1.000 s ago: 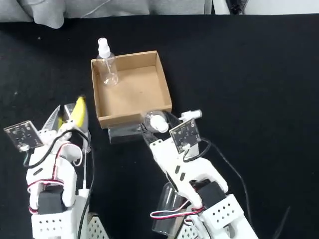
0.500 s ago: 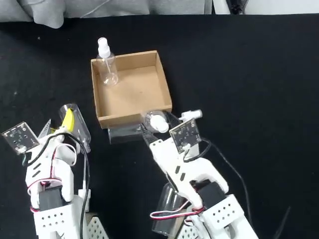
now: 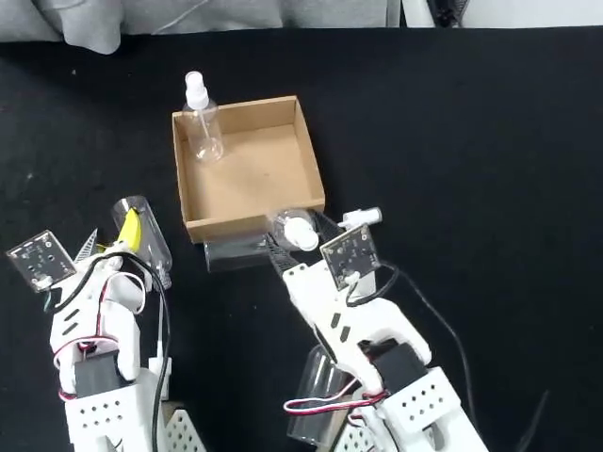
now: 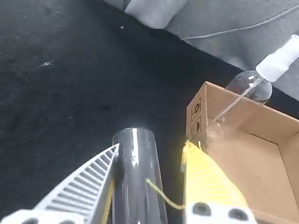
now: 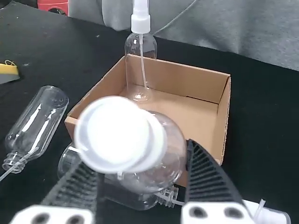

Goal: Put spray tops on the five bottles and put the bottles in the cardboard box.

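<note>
Black table (image 3: 471,141). Cardboard box (image 3: 250,179) sits toward its far edge, left of middle. Standing bottle (image 3: 203,132), spray top on, is in the box's far-left corner. Right gripper (image 3: 294,235) is at the box's near-right corner, clamped on a capped bottle (image 5: 170,154), body between the jaws. Left gripper (image 4: 150,148) is near the table's left edge, jaws apart, above an open bottle (image 4: 138,168) lying flat. Spare bottle (image 3: 231,252) lies against the box's near wall. Loose spray top (image 3: 366,217) is just beside the right gripper. Bottles look like empty clear plastic: light, smooth, probably slippery and squashable. Grip mid-body, gently, not at the neck.
</note>
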`<move>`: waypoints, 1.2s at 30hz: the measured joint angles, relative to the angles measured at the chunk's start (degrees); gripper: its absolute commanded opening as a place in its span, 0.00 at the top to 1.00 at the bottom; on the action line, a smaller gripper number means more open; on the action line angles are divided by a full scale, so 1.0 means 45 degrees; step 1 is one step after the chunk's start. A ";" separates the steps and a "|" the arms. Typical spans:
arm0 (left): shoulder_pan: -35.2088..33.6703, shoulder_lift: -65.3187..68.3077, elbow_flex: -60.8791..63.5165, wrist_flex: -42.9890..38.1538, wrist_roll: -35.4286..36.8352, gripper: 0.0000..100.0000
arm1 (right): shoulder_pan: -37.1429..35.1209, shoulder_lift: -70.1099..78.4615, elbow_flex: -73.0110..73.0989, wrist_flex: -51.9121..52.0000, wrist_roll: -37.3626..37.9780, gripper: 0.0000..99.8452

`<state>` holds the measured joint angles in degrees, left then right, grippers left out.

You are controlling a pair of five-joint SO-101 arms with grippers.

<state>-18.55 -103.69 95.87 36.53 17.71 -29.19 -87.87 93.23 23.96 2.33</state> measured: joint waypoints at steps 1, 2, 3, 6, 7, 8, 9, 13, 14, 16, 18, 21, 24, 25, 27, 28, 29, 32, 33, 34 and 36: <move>0.0000 0.0000 0.0020 0.0020 0.0000 0.80 | 0.0000 0.0000 0.0000 0.0000 0.0000 0.90; 0.0000 0.0000 0.0020 0.0059 0.0000 0.80 | 0.0000 0.0000 0.0000 0.0000 0.0000 0.90; 0.0000 0.0000 0.0020 0.0078 0.0000 0.80 | 0.0000 0.0000 0.0000 0.0000 0.0000 0.90; 0.0000 0.0000 0.0020 0.0078 0.0000 0.80 | 0.0000 0.0000 -0.0254 0.0371 0.0000 0.90; 0.0000 0.0000 0.0020 0.0078 0.0000 0.80 | 0.0000 0.0098 -0.0469 0.0684 0.0000 0.90; 0.0000 0.0000 0.0020 0.0078 0.0000 0.80 | 0.0000 0.0176 -0.0723 0.1055 0.0000 0.90; 0.0000 0.0000 0.0020 0.0078 0.0000 0.80 | 0.0000 0.0176 -0.0996 0.1465 0.0020 0.90; 0.0000 0.0000 0.0020 0.0078 0.0000 0.80 | 0.0020 0.0176 -0.2012 0.2618 0.0020 0.90; 0.0000 0.0000 0.0020 0.0078 0.0000 0.80 | 0.0020 0.0176 -0.2208 0.2696 0.0020 0.90; 0.0000 0.0000 0.0020 0.0078 0.0000 0.80 | 0.0020 0.0176 -0.2520 0.2774 0.0020 0.90; 0.0000 0.0000 0.0020 0.0078 0.0000 0.80 | 0.0020 0.0176 -0.2813 0.2794 0.0020 0.90; 0.0000 0.0000 0.0020 0.0078 0.0000 0.80 | 0.0020 0.0176 -0.3302 0.2794 0.0020 0.90; 0.0000 0.0000 0.0020 0.0078 0.0000 0.80 | 0.0020 0.0176 -0.3829 0.2794 0.0020 0.90; 0.0000 0.0000 0.0020 0.0078 0.0000 0.80 | 0.0020 0.0176 -0.3985 0.2794 0.0020 0.90; 0.0000 0.0000 0.0020 0.0078 0.0000 0.80 | 0.0020 0.0176 -0.4259 0.2794 0.0020 0.90; 0.0000 0.0000 0.0020 0.0078 0.0000 0.80 | 0.0020 0.0176 -0.4396 0.2794 0.0020 0.90; 0.0000 0.0000 0.0020 0.0078 0.0000 0.80 | 0.0020 0.0176 -0.4532 0.2794 0.0020 0.90; 0.0000 0.0000 0.0020 0.0078 0.0000 0.80 | 0.0020 0.0176 -0.4962 0.2794 0.0020 0.90; 0.0000 0.0000 0.0020 0.0078 0.0000 0.80 | 0.0020 0.0176 -0.5099 0.2794 0.0020 0.90; 0.0000 0.0000 0.0020 0.0078 0.0000 0.80 | 0.0020 0.0176 -0.5216 0.2794 0.0020 0.90; 0.0000 0.0000 0.0020 0.0078 0.0000 0.80 | -0.0020 0.0176 -0.5411 0.2794 0.0020 0.90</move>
<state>-18.55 -103.69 95.96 36.88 17.71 -29.27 -87.08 68.88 36.53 2.42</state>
